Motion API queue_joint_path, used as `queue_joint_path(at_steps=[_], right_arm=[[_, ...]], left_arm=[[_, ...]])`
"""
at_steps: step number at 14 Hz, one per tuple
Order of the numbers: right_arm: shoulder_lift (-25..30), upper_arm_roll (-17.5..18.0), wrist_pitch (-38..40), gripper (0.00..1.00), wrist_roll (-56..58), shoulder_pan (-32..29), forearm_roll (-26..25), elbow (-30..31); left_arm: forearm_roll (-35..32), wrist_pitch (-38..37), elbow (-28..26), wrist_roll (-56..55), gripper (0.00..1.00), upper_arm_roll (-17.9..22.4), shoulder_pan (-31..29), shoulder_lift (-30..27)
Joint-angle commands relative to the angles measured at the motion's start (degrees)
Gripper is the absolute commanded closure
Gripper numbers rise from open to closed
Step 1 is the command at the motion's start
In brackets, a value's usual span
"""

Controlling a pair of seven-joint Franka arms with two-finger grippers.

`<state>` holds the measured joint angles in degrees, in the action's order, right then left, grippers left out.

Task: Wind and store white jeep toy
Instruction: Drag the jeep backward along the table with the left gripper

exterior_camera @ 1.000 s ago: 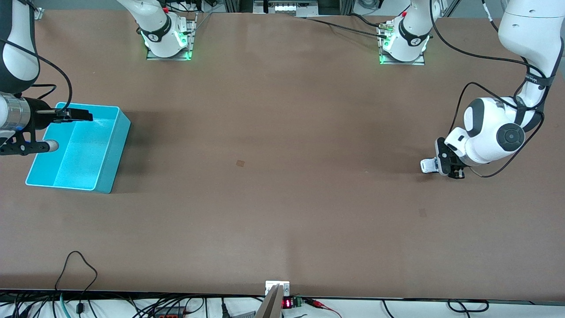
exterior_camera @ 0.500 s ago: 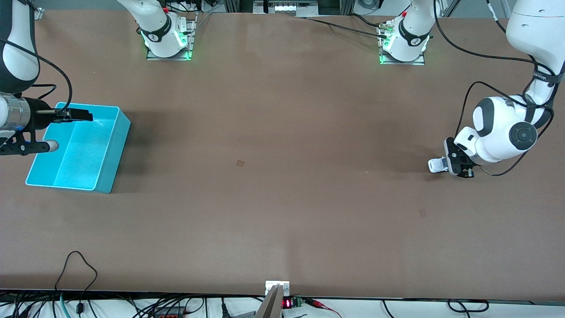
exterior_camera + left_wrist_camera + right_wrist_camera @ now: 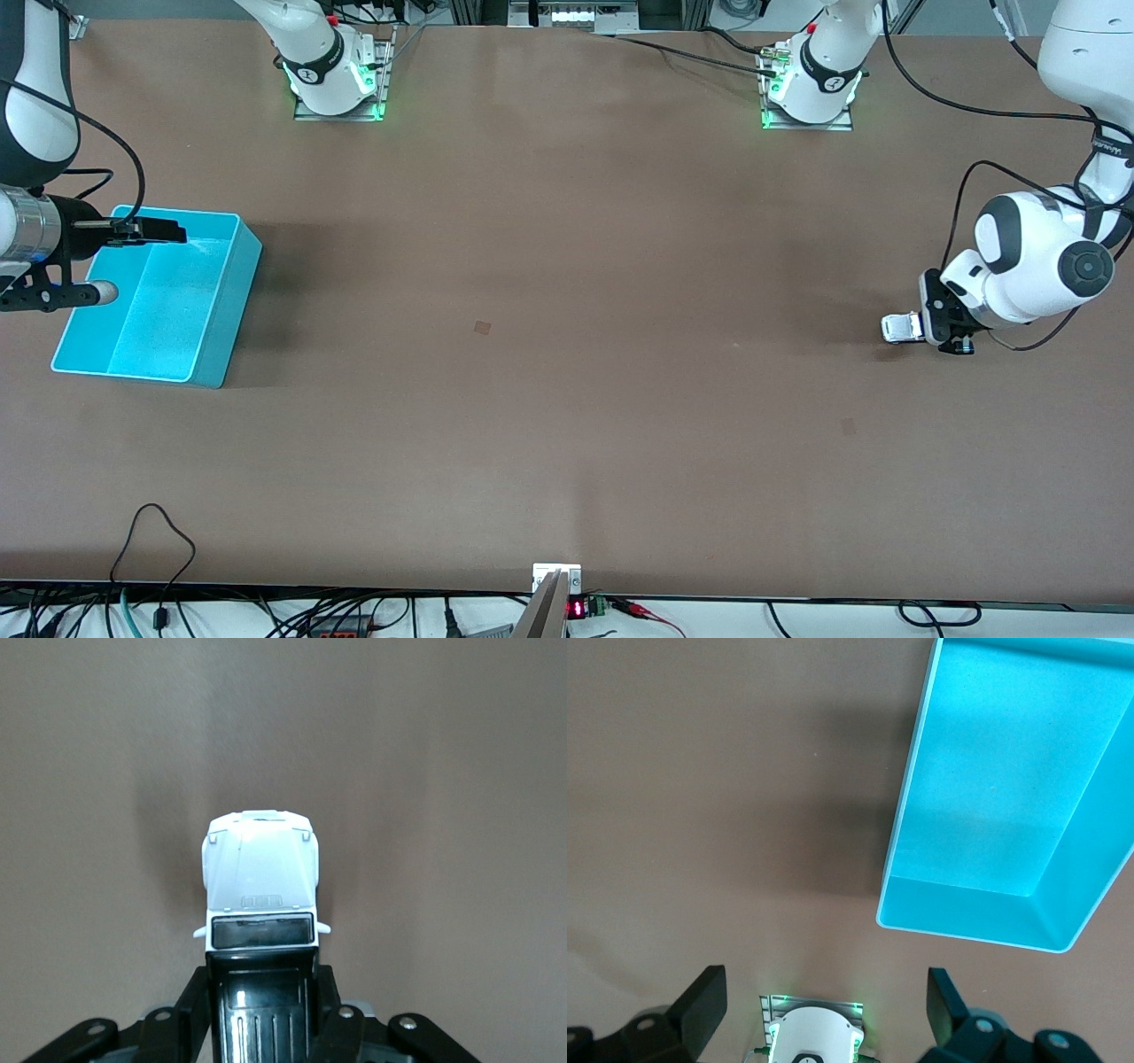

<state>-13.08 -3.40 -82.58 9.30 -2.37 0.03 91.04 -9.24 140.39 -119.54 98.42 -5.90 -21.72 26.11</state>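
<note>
White jeep toy (image 3: 900,327) down on the bench (image 3: 567,372) at the left arm's end, clamped by its black roof in the left gripper (image 3: 930,330), hood poking out ahead; right gripper (image 3: 133,261) spread wide, empty, waiting over turquoise bin (image 3: 217,354)

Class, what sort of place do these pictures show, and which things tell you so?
Probably a robotics lab: two arm bases are bolted to a bare brown table, the left gripper is shut on a white jeep toy, and cables and electronics line the table's edge.
</note>
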Motion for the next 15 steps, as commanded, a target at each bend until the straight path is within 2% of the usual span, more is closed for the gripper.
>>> queue_joint_path(at_steps=[1, 13, 15], right_arm=[[-0.2, 0.2, 0.2, 0.0, 0.6, -0.4, 0.8, -0.7], [-0.2, 0.2, 0.3, 0.0, 0.6, -0.4, 0.8, -0.7], [-0.2, 0.2, 0.3, 0.0, 0.6, -0.4, 0.8, -0.7]], left_arm=[[-2.0, 1.1, 2.4, 3.7, 0.83, -0.3, -1.7, 5.0], [-2.2, 3.0, 2.4, 6.3, 0.83, -0.3, -3.5, 6.1], [-4.2, 3.0, 2.5, 6.3, 0.83, -0.3, -4.5, 6.1]])
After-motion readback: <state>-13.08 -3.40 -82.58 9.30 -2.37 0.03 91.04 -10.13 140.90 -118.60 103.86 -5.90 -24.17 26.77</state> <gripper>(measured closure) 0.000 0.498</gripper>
